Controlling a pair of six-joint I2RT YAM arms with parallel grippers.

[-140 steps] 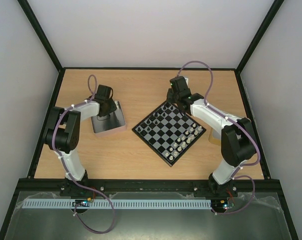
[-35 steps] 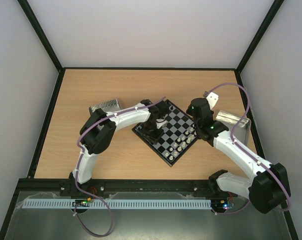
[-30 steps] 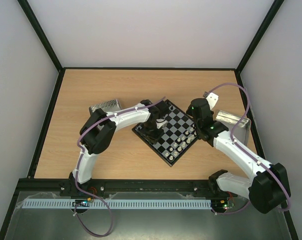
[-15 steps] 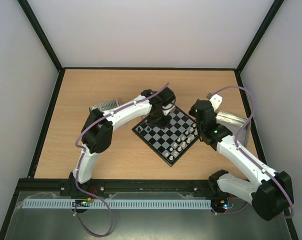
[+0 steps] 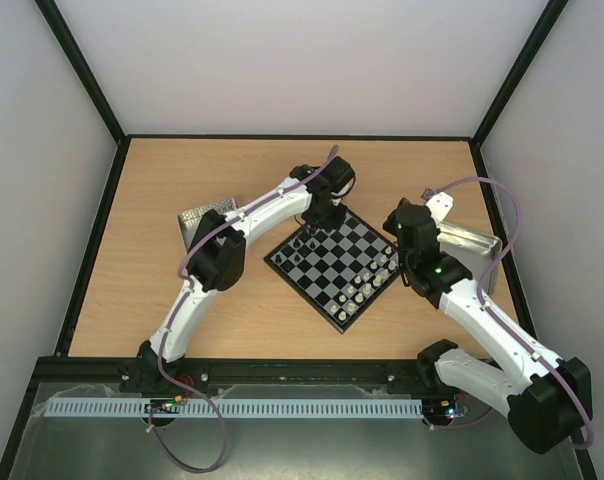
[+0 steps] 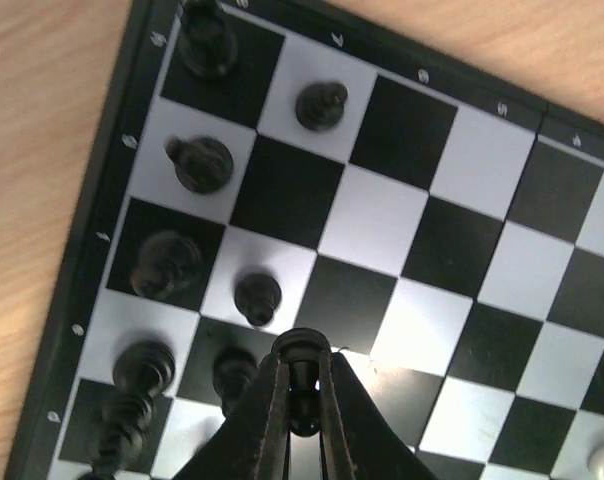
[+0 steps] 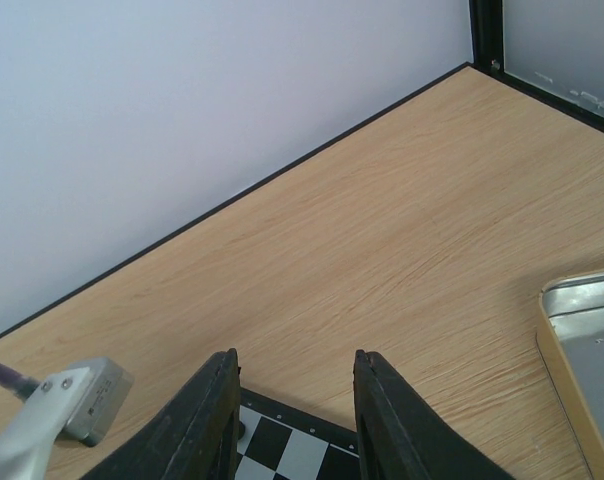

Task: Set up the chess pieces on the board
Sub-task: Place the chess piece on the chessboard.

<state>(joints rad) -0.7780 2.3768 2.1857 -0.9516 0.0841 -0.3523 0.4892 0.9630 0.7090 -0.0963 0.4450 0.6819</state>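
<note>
The board (image 5: 337,262) lies turned like a diamond at the table's middle. Black chess pieces (image 5: 300,248) line its upper-left side and white ones (image 5: 367,288) its lower-right side. My left gripper (image 5: 317,224) hangs over the black side. In the left wrist view, that gripper (image 6: 302,365) is shut on a black piece (image 6: 302,347). Several black pieces (image 6: 200,163) stand on squares beside it. Whether the held piece touches the board I cannot tell. My right gripper (image 7: 294,360) is open and holds nothing, above the board's right corner (image 7: 282,445).
A shiny metal tray (image 5: 204,217) lies left of the board, partly under the left arm. A second tray (image 5: 469,243) lies at the right, with its rim (image 7: 582,295) in the right wrist view. Black frame rails and pale walls border the wooden table (image 5: 182,300).
My left arm has stretched farther back, carrying its gripper from the board's left part toward its far corner. The right arm has swung slightly right.
</note>
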